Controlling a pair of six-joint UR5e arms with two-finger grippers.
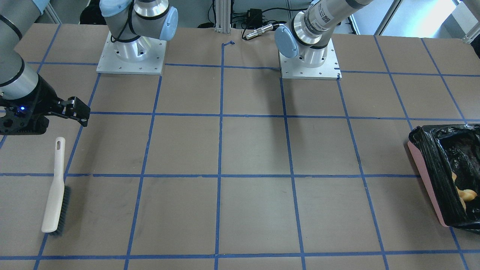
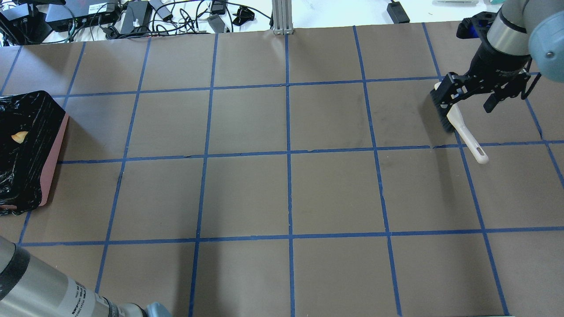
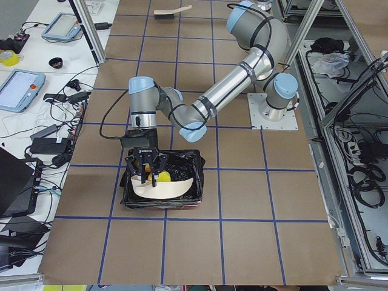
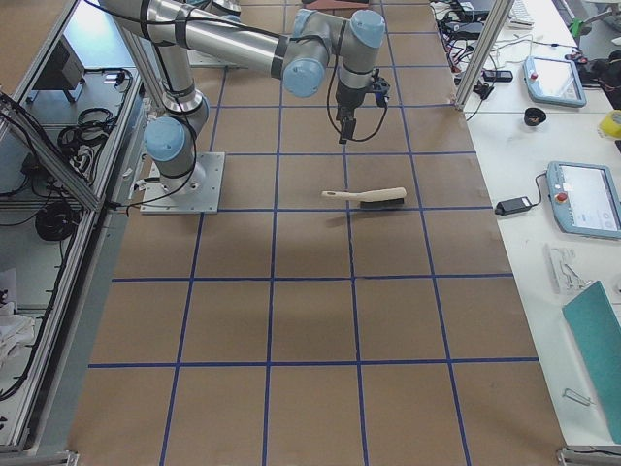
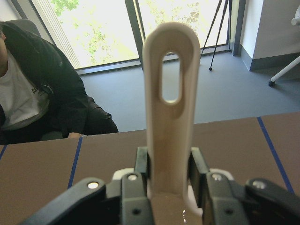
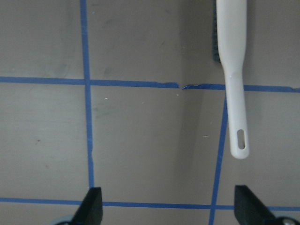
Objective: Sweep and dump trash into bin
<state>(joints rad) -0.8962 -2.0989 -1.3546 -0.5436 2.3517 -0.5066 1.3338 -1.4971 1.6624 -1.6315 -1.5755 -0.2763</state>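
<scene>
The pink bin (image 1: 427, 183) with its black bag stands at the table's end on my left; it also shows in the overhead view (image 2: 53, 154). An orange-brown lump (image 1: 467, 195) lies inside it. My left gripper (image 5: 168, 183) is shut on the handle of a beige dustpan (image 3: 162, 188) and holds it tilted over the bin (image 3: 197, 182). A yellow-green piece (image 3: 163, 177) shows at the pan's upper edge. The cream slice is hidden. My right gripper (image 2: 469, 94) is open and empty, above a white brush (image 2: 462, 127) that lies on the table.
The brush (image 1: 56, 187) lies flat, handle toward the robot, bristles dark. Both arm bases (image 1: 131, 56) stand at the table's robot side. Blue tape lines (image 1: 219, 176) grid the brown table. Cables and boxes (image 2: 132, 17) sit beyond the far edge.
</scene>
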